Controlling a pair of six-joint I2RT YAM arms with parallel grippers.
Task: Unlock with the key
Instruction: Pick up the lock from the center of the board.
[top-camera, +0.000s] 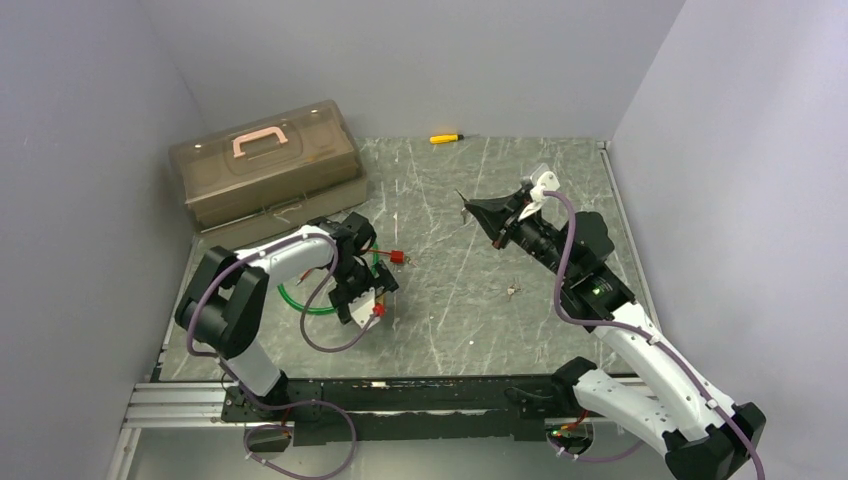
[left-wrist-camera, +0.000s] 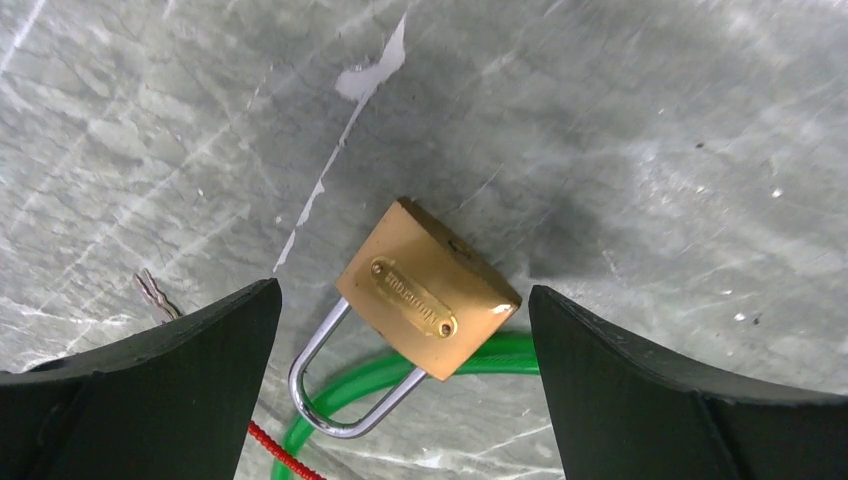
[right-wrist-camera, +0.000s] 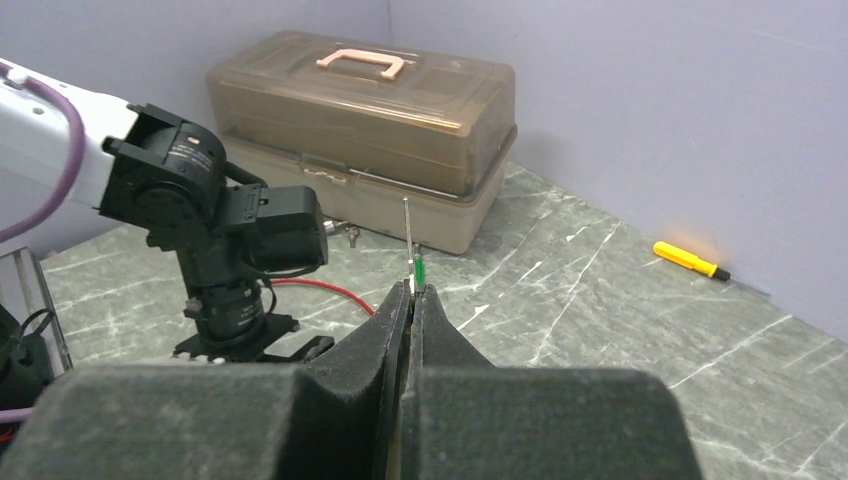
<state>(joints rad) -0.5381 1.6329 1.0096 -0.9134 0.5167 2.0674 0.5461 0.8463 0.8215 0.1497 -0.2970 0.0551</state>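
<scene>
A brass padlock lies flat on the marble table with its steel shackle lying across a green cable. My left gripper hangs open just above it, one finger on each side of the body and neither touching. In the top view the left gripper hides the padlock. My right gripper is shut on the key, held above the table's middle; the thin blade sticks up past the fingertips. From above, the right gripper sits well to the right of the left one.
A brown toolbox with a pink handle stands at the back left. A yellow screwdriver lies by the back wall. A small metal key piece rests mid-table. A red cord and the green cable loop lie under the left arm.
</scene>
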